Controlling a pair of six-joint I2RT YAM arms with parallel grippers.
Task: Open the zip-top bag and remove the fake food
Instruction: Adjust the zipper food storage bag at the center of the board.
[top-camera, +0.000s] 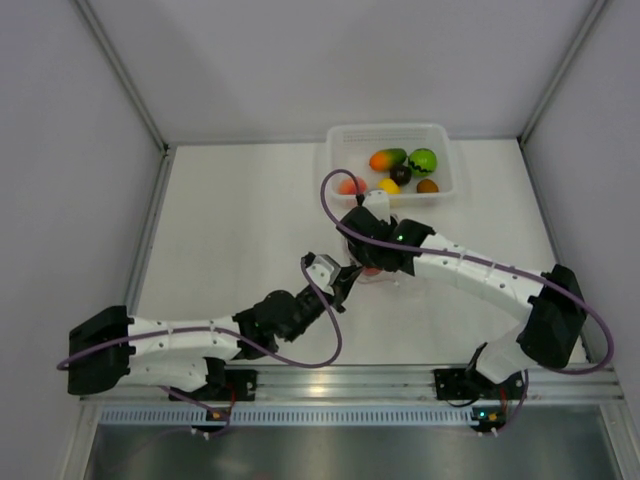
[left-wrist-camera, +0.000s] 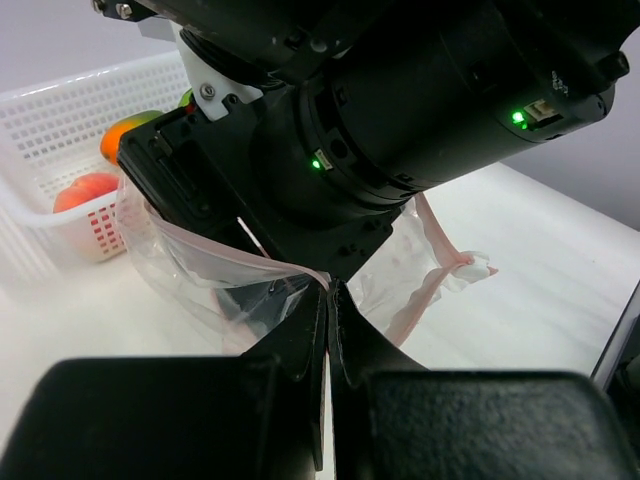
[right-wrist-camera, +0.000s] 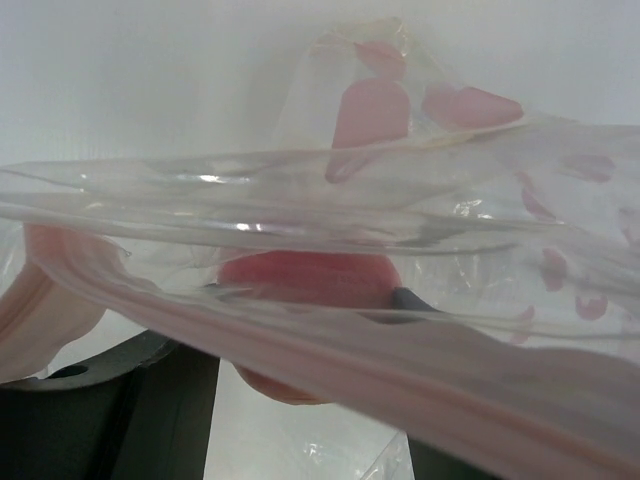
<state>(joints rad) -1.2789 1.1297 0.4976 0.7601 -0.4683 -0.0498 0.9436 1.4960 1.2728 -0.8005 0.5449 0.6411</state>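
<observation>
Evidently the left gripper (left-wrist-camera: 328, 296) pinches the bag (left-wrist-camera: 190, 268) by its rim to hold the mouth open; the right gripper (top-camera: 371, 263) reaches the pink-red fruit (right-wrist-camera: 300, 278) inside, grip unclear.

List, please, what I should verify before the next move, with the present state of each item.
1. Hold of the left gripper on the zip-top bag: ok, jaws shut on its pink-red strip.
2. Bag mouth open: ok, the right gripper appears to reach inside.
3. Bag emptied: not ok, a pink-red fruit lies inside.
4. Right gripper's hold on that fruit: cannot tell, plastic blurs the view.
5. Room in the tray: ok, bare floor beside the six fruits there.
</observation>
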